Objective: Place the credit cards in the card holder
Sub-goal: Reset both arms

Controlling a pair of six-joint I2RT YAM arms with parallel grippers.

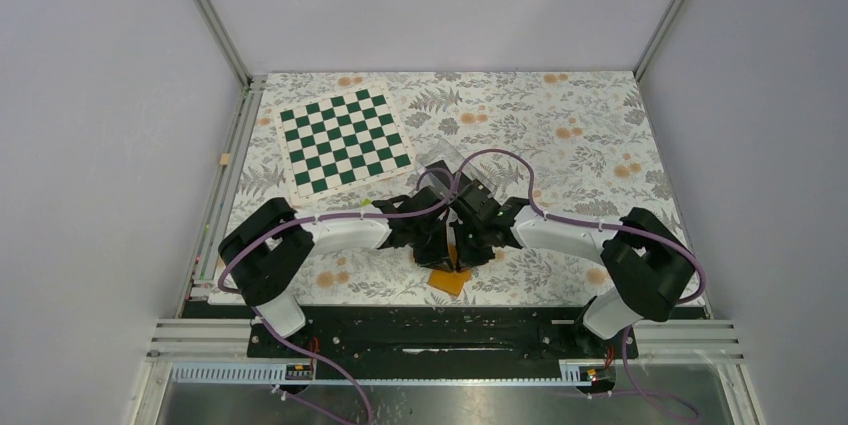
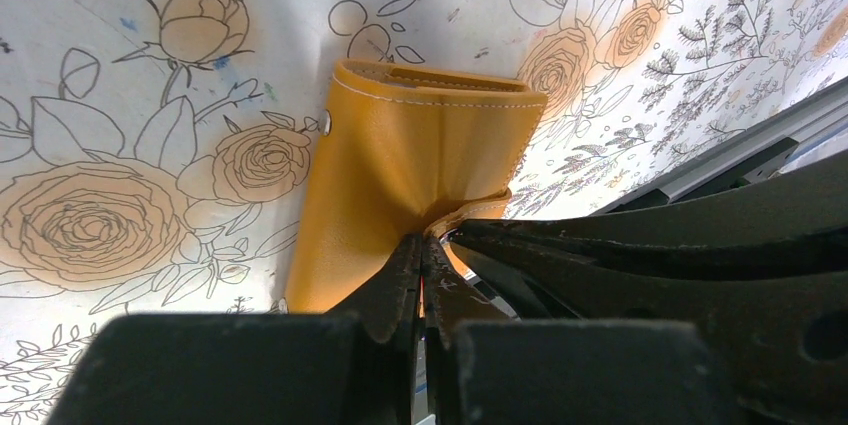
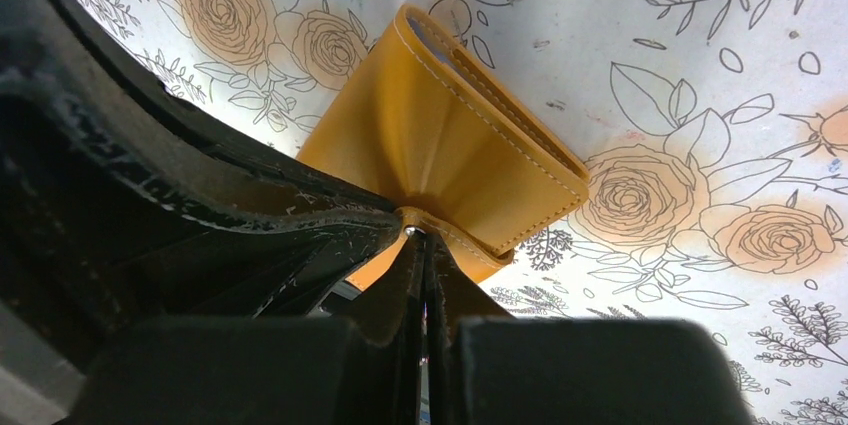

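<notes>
The bench (image 1: 590, 155) is rectangular and is covered by a white printed sheet (image 2: 150, 65) with grey leaf outlines and orange roses. A metal rail (image 1: 232, 170) runs along the left edge of the bench.

Items lying on the bench:

1. A square green-and-white chequered board (image 1: 345, 141) lies flat near the far-left corner, rotated slightly against the bench edges.
2. A clear rectangular plastic box (image 1: 443, 155) sits near the centre and is largely hidden by the arms.
3. A small flat orange folding wallet (image 1: 448, 281), with white stitching and a metal snap button, sits at the middle of the near edge. Its near half lies against the sheet, and the far part is puckered upward.

The board and the wallet are well apart.
</notes>
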